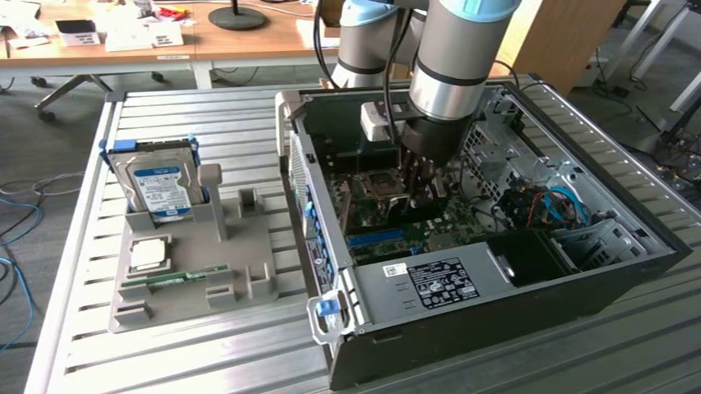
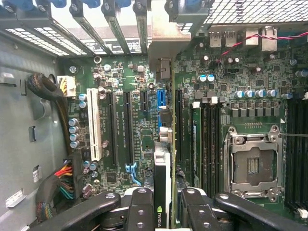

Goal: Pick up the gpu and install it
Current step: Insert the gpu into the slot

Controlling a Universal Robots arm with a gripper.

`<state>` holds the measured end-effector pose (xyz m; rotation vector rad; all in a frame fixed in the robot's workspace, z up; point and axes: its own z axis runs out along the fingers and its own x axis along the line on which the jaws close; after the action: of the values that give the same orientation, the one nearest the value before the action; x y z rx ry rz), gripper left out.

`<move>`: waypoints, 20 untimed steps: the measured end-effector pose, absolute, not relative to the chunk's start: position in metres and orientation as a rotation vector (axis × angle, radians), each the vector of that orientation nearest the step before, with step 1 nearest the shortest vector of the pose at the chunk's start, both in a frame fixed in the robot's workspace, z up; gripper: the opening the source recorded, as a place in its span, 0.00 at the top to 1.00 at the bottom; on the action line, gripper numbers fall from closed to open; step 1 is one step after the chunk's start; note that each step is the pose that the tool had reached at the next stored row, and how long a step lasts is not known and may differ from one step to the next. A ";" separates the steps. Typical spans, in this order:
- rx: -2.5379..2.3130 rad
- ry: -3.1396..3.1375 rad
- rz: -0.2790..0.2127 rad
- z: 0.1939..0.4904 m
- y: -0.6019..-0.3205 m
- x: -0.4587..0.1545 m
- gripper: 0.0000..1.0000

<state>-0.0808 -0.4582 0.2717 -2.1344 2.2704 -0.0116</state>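
Gripper: the gripper is down inside the open computer case; its 2 black fingers are closed narrow on the graphics card, 1 finger on each flat side.
Graphics card: it stands on its edge between the fingers and runs away from the gripper toward the back wall of the case. Its metal bracket is at the far end, up against the row of rear slot openings.
Card position: the lower edge is in line with a slot on the green motherboard. If it sits fully in the slot, I cannot tell.
Beside the gripper: on 1 side are 2 long black slots and 1 white slot; on the other side are memory slots and the empty processor socket.
Arm: in the exterior view the grey arm comes straight down into the case.
Outside the case: a grey holder lies well apart from the gripper, on the exterior view's left. It carries a hard drive with blue label, standing upright, and a green memory stick lying low.
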 end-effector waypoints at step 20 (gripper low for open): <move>-2.134 2.270 -0.012 0.268 -0.458 -0.081 0.73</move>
<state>-0.0808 -0.4582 0.2678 -2.1344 2.2704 -0.0116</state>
